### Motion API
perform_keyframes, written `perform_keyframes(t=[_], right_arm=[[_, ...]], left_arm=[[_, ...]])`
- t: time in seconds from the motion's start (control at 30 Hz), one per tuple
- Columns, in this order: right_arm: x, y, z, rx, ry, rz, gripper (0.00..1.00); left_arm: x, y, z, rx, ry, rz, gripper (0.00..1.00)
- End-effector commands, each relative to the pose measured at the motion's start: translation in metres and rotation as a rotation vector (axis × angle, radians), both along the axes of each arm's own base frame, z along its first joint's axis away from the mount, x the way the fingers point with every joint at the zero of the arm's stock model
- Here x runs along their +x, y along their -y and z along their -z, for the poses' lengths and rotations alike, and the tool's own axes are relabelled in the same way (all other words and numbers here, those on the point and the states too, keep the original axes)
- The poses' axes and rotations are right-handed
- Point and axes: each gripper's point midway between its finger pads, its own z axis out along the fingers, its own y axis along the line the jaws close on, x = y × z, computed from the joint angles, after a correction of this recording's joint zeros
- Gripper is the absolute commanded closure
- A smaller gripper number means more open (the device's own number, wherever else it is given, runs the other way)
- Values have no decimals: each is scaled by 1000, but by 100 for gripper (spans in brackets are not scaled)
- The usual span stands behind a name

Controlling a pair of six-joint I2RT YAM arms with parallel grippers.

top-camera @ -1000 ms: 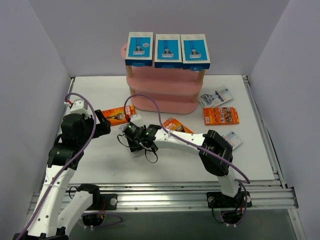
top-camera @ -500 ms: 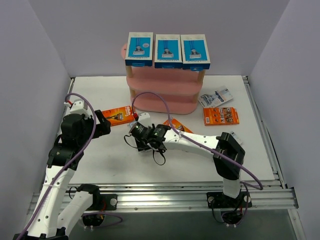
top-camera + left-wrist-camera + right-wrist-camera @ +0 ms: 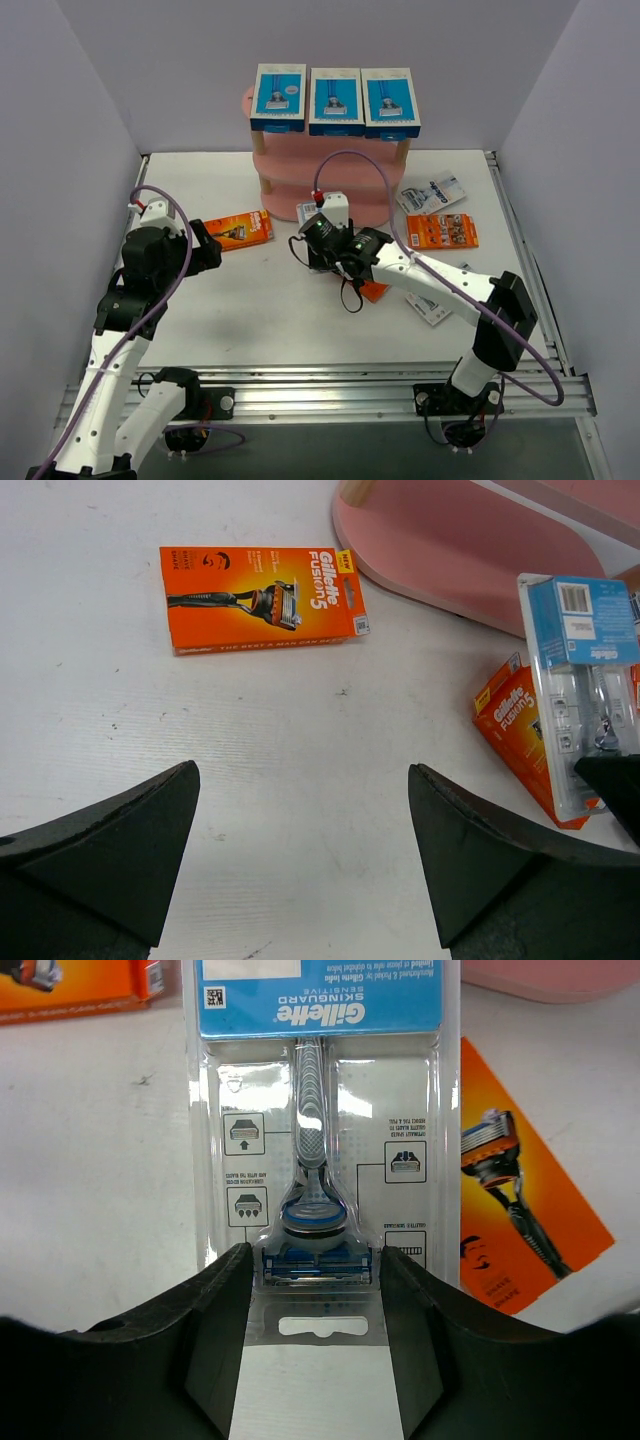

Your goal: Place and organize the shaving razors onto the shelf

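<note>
Since the right pincer (image 3: 312, 1295) has swung from mid-surface up to the foot of the pink shelf (image 3: 290, 180), you now have the Gillette blister pack (image 3: 320, 1110), pinched at its hang-tab end, close to the bottom tier, so placing looks next. Your left pincer (image 3: 300, 860) hangs spread wide above the white surface (image 3: 220, 310), near an orange Fusion5 card (image 3: 262, 596); plain pale walls (image 3: 160, 70) enclose it

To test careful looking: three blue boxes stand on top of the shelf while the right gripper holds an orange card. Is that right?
No. The right gripper holds a clear blister pack, not an orange card, as the right wrist view shows. The blue boxes do stand on top of the shelf.
</note>
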Motion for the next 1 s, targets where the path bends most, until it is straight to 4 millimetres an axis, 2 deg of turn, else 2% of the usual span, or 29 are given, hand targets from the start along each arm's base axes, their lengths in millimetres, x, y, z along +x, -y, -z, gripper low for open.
perform_keyframes(t=[0.0, 0.2, 0.37, 0.6, 0.8, 0.97], right_arm=[[13, 30, -22, -22, 73, 69, 100], [26, 53, -36, -36, 136, 134, 100], [30, 64, -46, -8, 176, 161, 100], [31, 76, -53, -2, 196, 176, 100], [36, 82, -66, 30, 225, 189, 100], [32, 80, -60, 41, 195, 158, 100]], left_arm=[[0, 4, -15, -16, 39, 18, 6], [0, 5, -15, -17, 39, 19, 6], [0, 5, -15, -18, 39, 21, 6], [1, 6, -14, -20, 37, 25, 6], [1, 6, -14, -20, 37, 25, 6], [0, 6, -14, -20, 37, 26, 6]])
